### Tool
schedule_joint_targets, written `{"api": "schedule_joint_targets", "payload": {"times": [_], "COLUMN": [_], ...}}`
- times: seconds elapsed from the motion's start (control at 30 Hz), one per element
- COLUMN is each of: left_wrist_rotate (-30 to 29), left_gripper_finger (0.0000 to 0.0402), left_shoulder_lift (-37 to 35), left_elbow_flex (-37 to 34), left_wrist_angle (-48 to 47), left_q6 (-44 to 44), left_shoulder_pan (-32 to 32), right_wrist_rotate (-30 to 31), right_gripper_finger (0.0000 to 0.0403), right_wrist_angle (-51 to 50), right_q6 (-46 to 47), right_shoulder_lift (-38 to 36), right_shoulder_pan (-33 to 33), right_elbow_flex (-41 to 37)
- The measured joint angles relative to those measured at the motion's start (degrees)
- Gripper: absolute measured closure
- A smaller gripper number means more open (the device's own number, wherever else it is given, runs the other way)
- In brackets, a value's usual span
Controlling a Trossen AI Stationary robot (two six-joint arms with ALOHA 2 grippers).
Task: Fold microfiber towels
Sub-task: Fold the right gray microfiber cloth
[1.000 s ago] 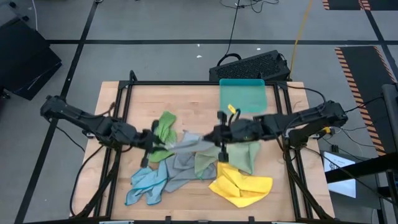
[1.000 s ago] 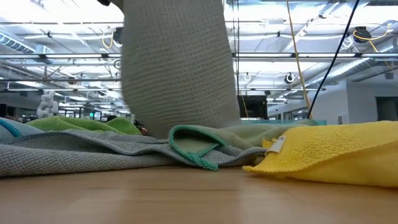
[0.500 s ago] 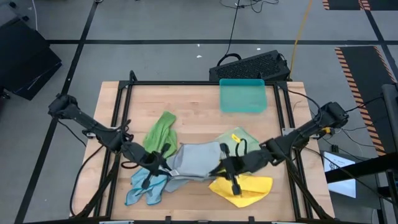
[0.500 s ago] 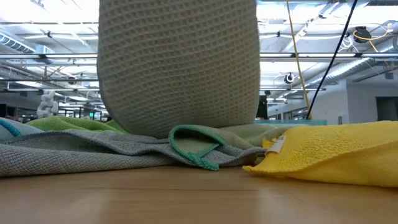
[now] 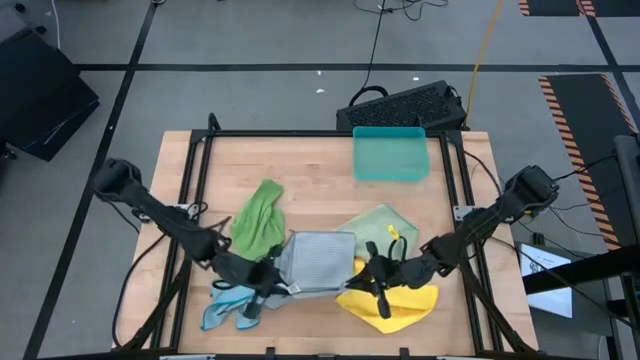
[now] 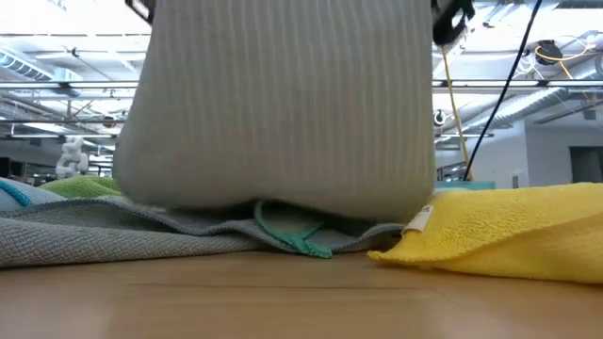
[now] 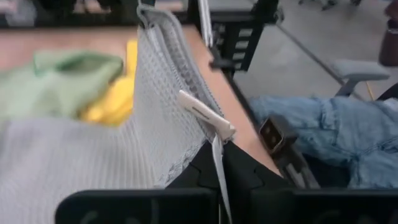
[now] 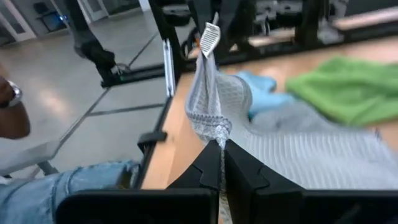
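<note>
A grey microfiber towel is stretched between my two grippers over the heap of towels. In the low view the grey towel hangs like a curtain, its lower edge on the heap. My left gripper is shut on its left near corner and my right gripper on its right near corner. A bright green towel, a pale green towel, a yellow towel and a light blue towel lie crumpled on the table around it. My left gripper pinches a corner of the grey towel between its two fingers, next to the white tag. It comes slanting down from the table's left. The corner is lifted, and the cloth runs spread out toward the other gripper. My right gripper pinches the opposite corner of the grey towel between its two fingers, coming slanting down from the table's right. The corner is bunched just above the fingers. The cloth falls away from it onto the heap.
A teal plastic tray sits at the table's far right. A black case lies beyond the far edge. A person's legs in jeans show past the table's near edge. Bare wood shows at the far left.
Both grippers have gone down and toward the table's near edge, still shut on the grey towel. The towel, a narrow bunched strip between them a second ago, has spread out into a wide sheet and now hangs lower, its bottom edge on the heap.
</note>
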Motion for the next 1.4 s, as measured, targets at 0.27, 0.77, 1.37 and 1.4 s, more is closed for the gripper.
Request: {"api": "schedule_joint_targets", "payload": {"times": [0.27,0.77,1.37,1.4], "left_wrist_rotate": [-3.1,-17.8,-2.5,0.2], "left_gripper_finger": [0.0396,0.0389,0.0394,0.039], "left_shoulder_lift": [4.8,1.9,7.4,7.5], "left_elbow_flex": [0.0,0.0,-0.2,0.0], "left_wrist_angle": [-2.4,-17.3,-14.8,-13.9], "left_q6": [-5.2,-2.1,1.1,1.1], "left_shoulder_pan": [-0.1,12.7,17.9,17.5], "right_wrist_rotate": [-2.8,9.2,0.1,-2.0], "right_gripper_finger": [0.0399,0.0399,0.0399,0.0399], "right_wrist_angle": [0.2,-11.3,-16.3,-16.3], "right_q6": [3.4,-2.4,5.1,5.6], "right_shoulder_lift": [4.2,4.2,4.2,4.2], "right_shoulder_pan": [-0.3,-11.1,-13.5,-13.3], "right_elbow_flex": [-0.1,-0.2,-0.1,-0.2]}}
